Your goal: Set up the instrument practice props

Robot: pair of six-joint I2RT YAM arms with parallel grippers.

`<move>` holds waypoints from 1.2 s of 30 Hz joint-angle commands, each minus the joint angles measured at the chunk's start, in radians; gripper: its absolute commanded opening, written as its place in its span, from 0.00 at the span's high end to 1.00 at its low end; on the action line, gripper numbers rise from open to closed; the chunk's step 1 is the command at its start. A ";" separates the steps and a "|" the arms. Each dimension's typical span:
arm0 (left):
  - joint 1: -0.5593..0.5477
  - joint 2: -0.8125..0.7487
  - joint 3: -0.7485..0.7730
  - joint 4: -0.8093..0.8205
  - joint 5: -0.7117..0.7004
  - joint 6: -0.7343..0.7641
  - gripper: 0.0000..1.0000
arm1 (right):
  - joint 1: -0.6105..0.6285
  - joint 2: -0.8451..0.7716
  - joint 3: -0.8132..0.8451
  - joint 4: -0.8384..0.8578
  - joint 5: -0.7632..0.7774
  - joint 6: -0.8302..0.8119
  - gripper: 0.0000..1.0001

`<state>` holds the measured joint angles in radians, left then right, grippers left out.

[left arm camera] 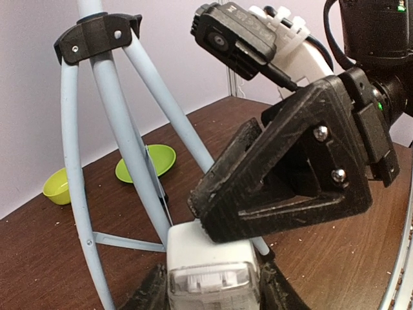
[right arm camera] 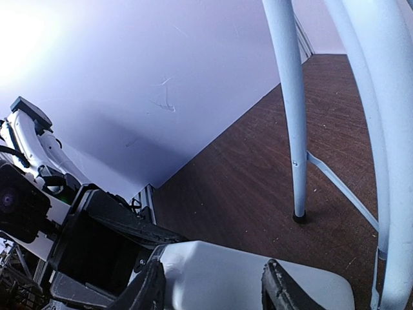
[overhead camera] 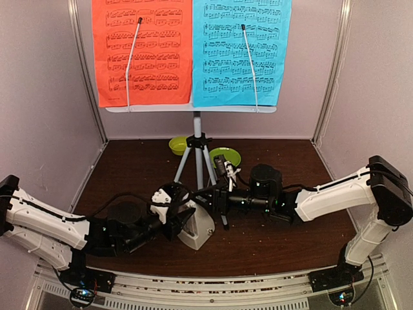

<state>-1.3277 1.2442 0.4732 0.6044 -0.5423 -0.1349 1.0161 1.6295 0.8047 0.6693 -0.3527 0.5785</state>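
Top external view gives us the stand: the tripod (overhead camera: 197,161) is upright at table centre, and the desk (overhead camera: 193,108) carries the red sheet (overhead camera: 142,51) and the blue sheet (overhead camera: 242,51). The metronome (overhead camera: 197,229) sits on the table at 6 o'clock from the tripod's hub, just beside the near leg. Both arms meet on it.

In the left wrist view, the left gripper (left arm camera: 214,290) is clenched on the metronome, with a dark finger against each flank. In the right wrist view, the right gripper (right arm camera: 216,287) straddles the same pale body from 3 o'clock. We cannot tell whether its pads press or merely bracket it.

We judge the metronome to be light, rigid and smooth-shelled. Its sides taper, so a hold high up would likely squeeze it out of the pads. We would hold it low, across two opposite flat faces near the base, with modest force. We would also keep it clear of the tripod leg, which a nudge could tip.
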 commanded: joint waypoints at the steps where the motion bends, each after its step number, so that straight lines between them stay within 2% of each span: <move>1: -0.036 -0.022 0.021 -0.019 0.011 0.129 1.00 | -0.010 0.070 -0.076 -0.300 0.049 -0.042 0.49; 3: -0.036 -0.003 0.029 -0.038 -0.013 0.119 1.00 | -0.010 0.069 -0.077 -0.298 0.051 -0.042 0.49; 5: -0.022 -0.013 0.004 0.002 -0.013 0.047 1.00 | -0.010 0.066 -0.077 -0.300 0.052 -0.043 0.49; 9: 0.015 -0.039 -0.078 0.158 0.051 -0.179 1.00 | -0.010 0.065 -0.076 -0.305 0.054 -0.045 0.49; 13: 0.015 -0.028 -0.143 0.296 0.059 -0.287 1.00 | -0.010 0.065 -0.072 -0.310 0.055 -0.050 0.49; 16: 0.015 -0.012 -0.138 0.293 0.075 -0.262 1.00 | -0.010 0.064 -0.073 -0.313 0.057 -0.051 0.49; 20: 0.013 0.016 -0.039 0.131 0.119 -0.122 1.00 | -0.008 0.048 -0.077 -0.316 0.057 -0.053 0.48; 25: -0.021 0.013 0.029 -0.024 0.036 0.057 1.00 | -0.009 0.033 -0.075 -0.334 0.067 -0.061 0.48; 31: -0.028 -0.055 -0.028 0.001 0.033 0.019 1.00 | -0.009 0.054 -0.058 -0.361 0.073 -0.063 0.48; 34: -0.028 -0.076 -0.078 0.083 0.106 -0.029 1.00 | -0.011 0.062 -0.055 -0.371 0.075 -0.065 0.49; 36: -0.029 -0.058 -0.076 0.076 0.153 -0.016 1.00 | -0.011 0.064 -0.053 -0.373 0.075 -0.068 0.49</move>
<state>-1.3411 1.1866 0.4240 0.6369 -0.5056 -0.1707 1.0130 1.6093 0.8074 0.6163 -0.3210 0.5541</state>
